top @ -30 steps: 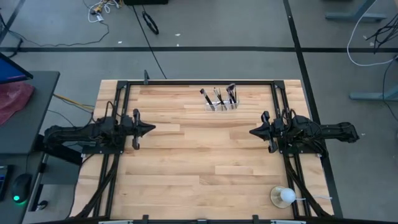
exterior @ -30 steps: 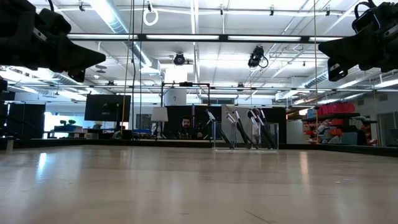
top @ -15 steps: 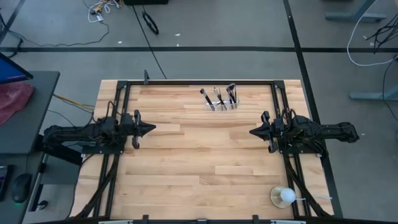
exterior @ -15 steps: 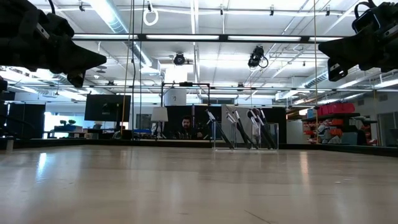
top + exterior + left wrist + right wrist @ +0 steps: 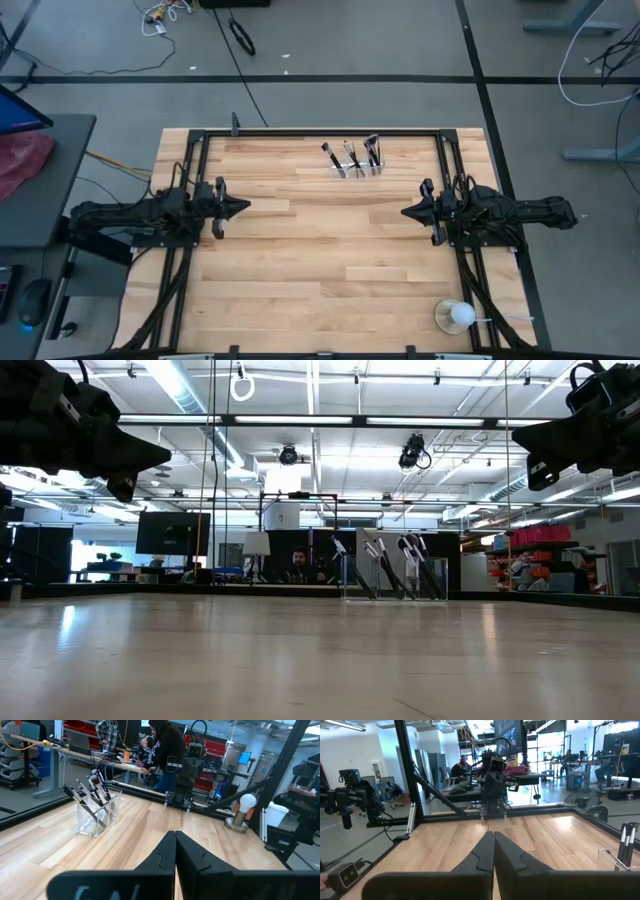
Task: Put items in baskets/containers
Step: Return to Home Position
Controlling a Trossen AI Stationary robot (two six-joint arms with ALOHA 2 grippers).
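Several dark makeup brushes point(image 5: 352, 155) stand tilted, bristles up, in the clear organizer point(image 5: 357, 168) at the table's far middle. They show in the low view point(image 5: 385, 570) and the left wrist view point(image 5: 90, 790) as well; two handles show in the right wrist view point(image 5: 626, 840). My left gripper point(image 5: 245, 207) is shut and empty above the table's left side, its fingers meeting in the left wrist view point(image 5: 175, 837). My right gripper point(image 5: 404, 212) is shut and empty above the right side, as its wrist view point(image 5: 493, 837) shows.
A white ball-shaped object on a clear round base point(image 5: 457, 316) stands near the table's front right corner; it also shows in the left wrist view point(image 5: 244, 807). A black frame point(image 5: 320, 132) runs along the table's edges. People sit at desks beyond the table point(image 5: 165, 747).
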